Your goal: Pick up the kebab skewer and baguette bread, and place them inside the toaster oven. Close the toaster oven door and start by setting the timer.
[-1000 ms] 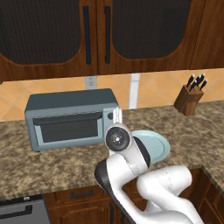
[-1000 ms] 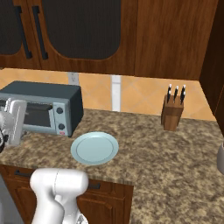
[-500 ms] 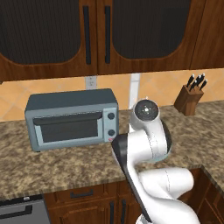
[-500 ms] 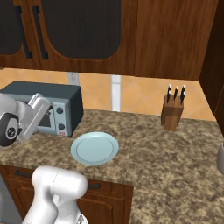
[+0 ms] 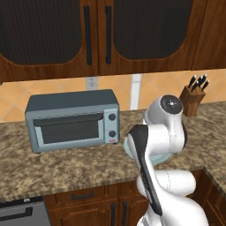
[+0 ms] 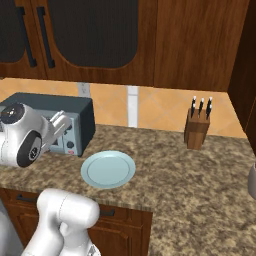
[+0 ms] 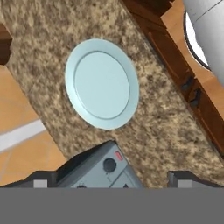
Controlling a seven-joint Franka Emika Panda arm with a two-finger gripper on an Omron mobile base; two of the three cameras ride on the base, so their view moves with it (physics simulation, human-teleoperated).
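Swinging further to the right since a second ago, the arm is now rearing up in front of the pale blue plate [image 6: 108, 169] rather than in front of the oven; nothing on the counter has shifted.

Its gripper [image 7: 109, 183] is standing wide, jaws far apart and holding nothing; in the hand view its two finger tips [image 7: 40, 183] are showing at the bottom edge, looking down over the plate and the oven's right end.

On the speckled stone counter [image 5: 66, 165] the toaster oven [image 5: 73, 118] is sitting against the tan backsplash, left of the plate and near it; the toaster oven door [image 5: 70, 130] is lying shut against the front, bar handle along its top edge, two dark knobs [image 5: 112, 117] on the right panel; the plate is lying bare.

A wooden knife block [image 6: 196, 128] is standing well apart to the right; I cannot tell where the skewer and the bread are.
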